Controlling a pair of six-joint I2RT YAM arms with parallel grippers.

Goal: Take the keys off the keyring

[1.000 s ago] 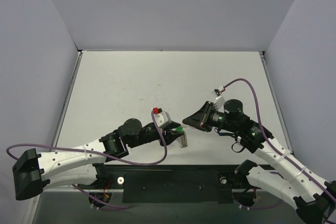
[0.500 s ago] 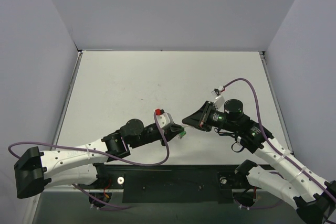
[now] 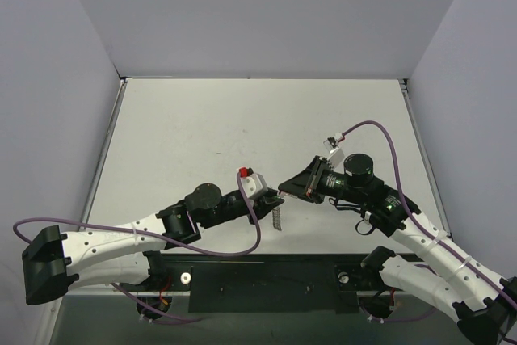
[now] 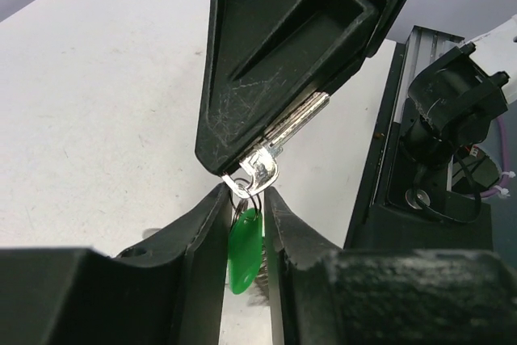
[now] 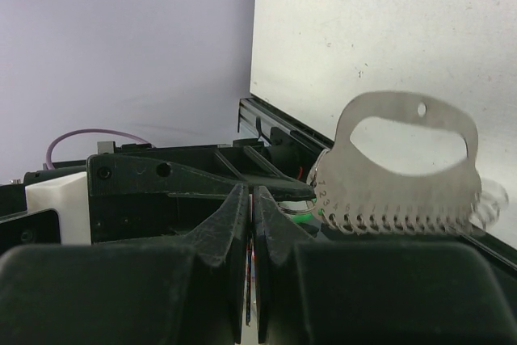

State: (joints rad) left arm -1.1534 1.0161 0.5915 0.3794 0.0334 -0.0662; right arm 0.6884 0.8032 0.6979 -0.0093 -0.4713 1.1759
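Observation:
Both grippers meet well above the table. In the left wrist view my left gripper (image 4: 245,191) has its fingertips closing round the thin wire keyring (image 4: 241,188), and a green tag (image 4: 245,248) hangs between the fingers. My right gripper (image 4: 230,169) comes from above, shut on a slim silver key (image 4: 295,124) whose head sits on the ring. In the top view the left gripper (image 3: 272,197) and right gripper (image 3: 282,186) touch tips. A silver notched plate (image 5: 404,167) hangs from the ring beside my right gripper (image 5: 252,191); it also shows in the top view (image 3: 277,216).
The white table (image 3: 242,119) stretches away behind the grippers, with grey walls on three sides. A black mounting rail (image 3: 266,280) runs along the near edge below the grippers. Purple cables (image 3: 388,139) loop off both wrists.
Both grippers have stayed tip to tip, shifting slightly. The silver plate, tucked up half a second ago, now hangs straight down below the grippers. The green tag no longer shows from above.

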